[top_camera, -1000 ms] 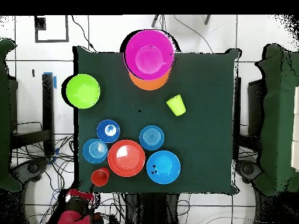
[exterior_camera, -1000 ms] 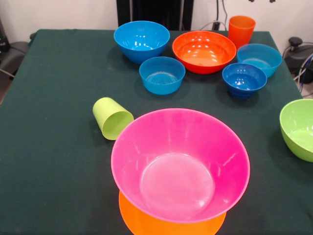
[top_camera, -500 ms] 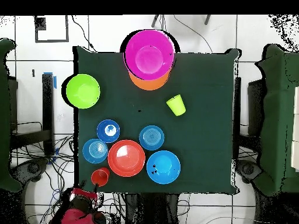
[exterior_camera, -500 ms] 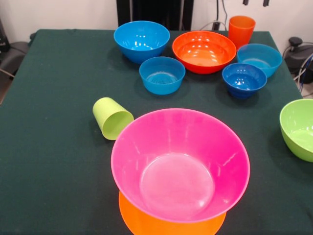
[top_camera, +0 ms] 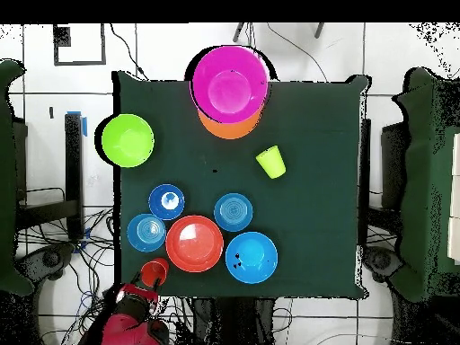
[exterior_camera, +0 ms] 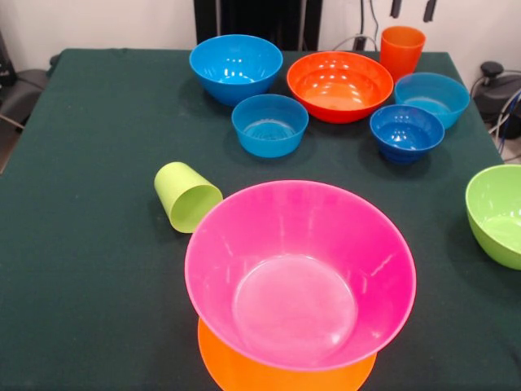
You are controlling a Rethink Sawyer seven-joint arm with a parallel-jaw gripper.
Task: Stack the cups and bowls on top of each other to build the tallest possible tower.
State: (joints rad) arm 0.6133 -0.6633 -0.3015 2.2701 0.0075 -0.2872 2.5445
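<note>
Since the earlier frames the gripper (exterior_camera: 413, 10) has come lower at the top edge of the front view: two dark fingertips, spread apart w/ a clear gap, hang just above the smooth orange cup (exterior_camera: 402, 50); nothing between them. Overhead, the red arm (top_camera: 126, 319) has slid closer to that cup. Nothing else moved.

Front view, left to right on the dark green cloth tabletop (exterior_camera: 89, 244):
- Smooth lime-green cup (exterior_camera: 187, 196), tapered, lying on its side, mouth toward the near edge, just beside the tower.
- Medium blue bowl (exterior_camera: 236, 68), glossy, round, upright, near the far edge.
- Small blue bowl (exterior_camera: 269, 125), just in front of it.
- Tower (exterior_camera: 299, 285) at mid near edge: large pink bowl (exterior_camera: 299, 273), glossy, upright, sitting on the light-orange bowl (exterior_camera: 252, 375), which is upside down; only its rim shows.
- Red-orange bowl (exterior_camera: 339, 85), shiny, upright.
- Dark-blue small bowl (exterior_camera: 406, 133), w/ a lighter small blue bowl (exterior_camera: 431, 98) behind it to the right.
- Orange cup upright near the far right corner.
- Lime-green bowl (exterior_camera: 496, 213) at the right edge, partly cut off.
</note>
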